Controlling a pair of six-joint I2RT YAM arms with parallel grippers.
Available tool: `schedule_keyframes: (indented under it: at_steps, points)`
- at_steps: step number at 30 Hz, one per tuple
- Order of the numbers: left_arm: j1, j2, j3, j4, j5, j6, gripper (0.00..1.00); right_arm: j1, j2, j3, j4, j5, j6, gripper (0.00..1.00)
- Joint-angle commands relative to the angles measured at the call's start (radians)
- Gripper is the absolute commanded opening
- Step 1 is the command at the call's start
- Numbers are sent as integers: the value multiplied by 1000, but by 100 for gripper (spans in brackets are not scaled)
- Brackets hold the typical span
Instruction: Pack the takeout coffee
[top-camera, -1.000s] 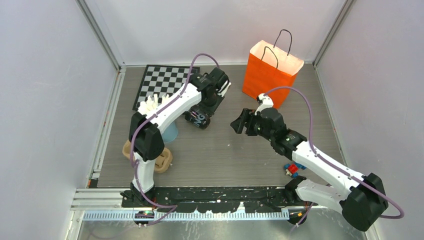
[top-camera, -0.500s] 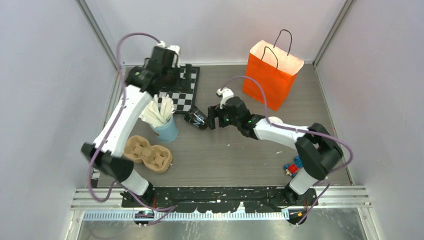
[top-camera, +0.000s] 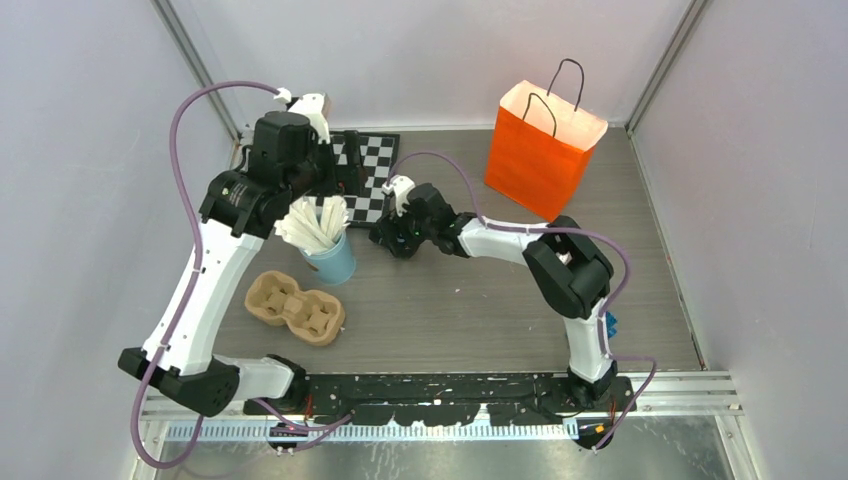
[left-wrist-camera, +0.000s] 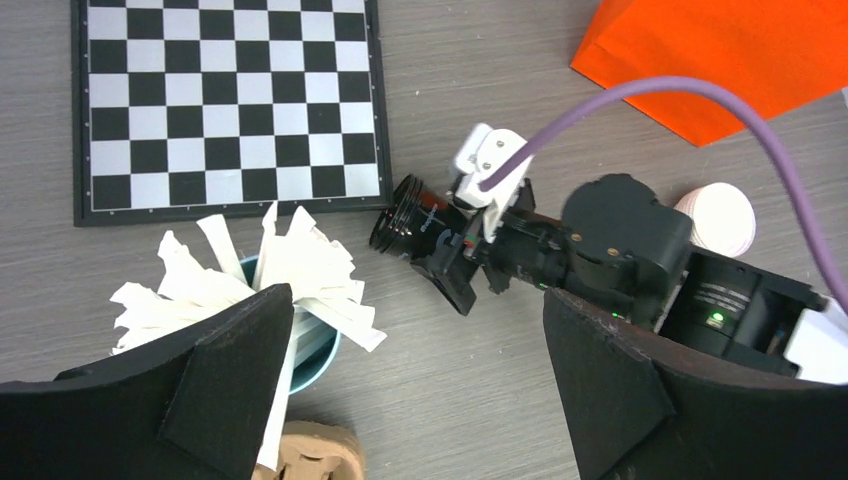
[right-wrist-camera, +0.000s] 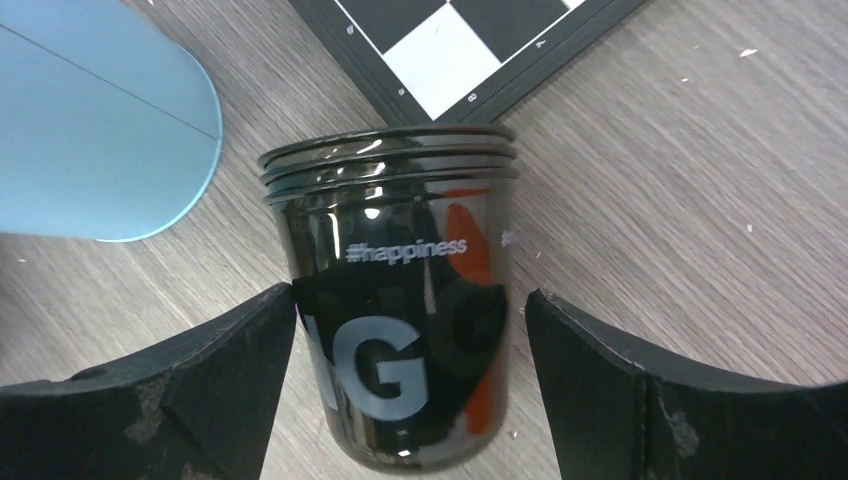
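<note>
The takeout coffee is a black paper cup (right-wrist-camera: 400, 300) with pale print, lying on its side on the table with no lid, its stacked rims toward the chessboard. My right gripper (right-wrist-camera: 408, 330) is open and straddles the cup's lower half: the left finger (right-wrist-camera: 200, 390) is against its side and the right finger (right-wrist-camera: 640, 400) stands a little apart. From above, the right gripper (top-camera: 390, 236) covers most of the cup. My left gripper (left-wrist-camera: 418, 340) hangs high over the table, wide open and empty, with the cup (left-wrist-camera: 405, 213) well below it. A white lid (left-wrist-camera: 722, 218) lies to the right.
An orange paper bag (top-camera: 545, 150) stands open at the back right. A chessboard (top-camera: 372, 172) lies behind the cup. A light-blue cup of white sticks (top-camera: 327, 250) stands just left of it, and a cardboard cup carrier (top-camera: 295, 308) lies nearer. Small coloured blocks (top-camera: 608, 325) sit at the right.
My left gripper opened, let go of the black cup and rose back to the left. My right arm reached left across the table and set its open jaws around the cup.
</note>
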Motion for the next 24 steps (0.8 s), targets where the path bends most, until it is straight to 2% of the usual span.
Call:
schedule_keyframes:
  at_steps: [1,7,14,18,24]
  points:
    - [-1,-34,-7,10,52,11,96,7,44,69,-34,0,-100,87]
    - [-1,-75,-71,2,81,-7,93,11,9,-16,79,8,-113,76]
    - [-1,-95,-97,-68,123,-34,89,10,-212,-242,268,18,-143,70]
    - [-1,-103,-104,-69,236,-30,85,10,-365,-351,327,7,-135,70]
    - [-1,-51,-96,-41,552,64,73,11,-541,-516,502,-152,-123,69]
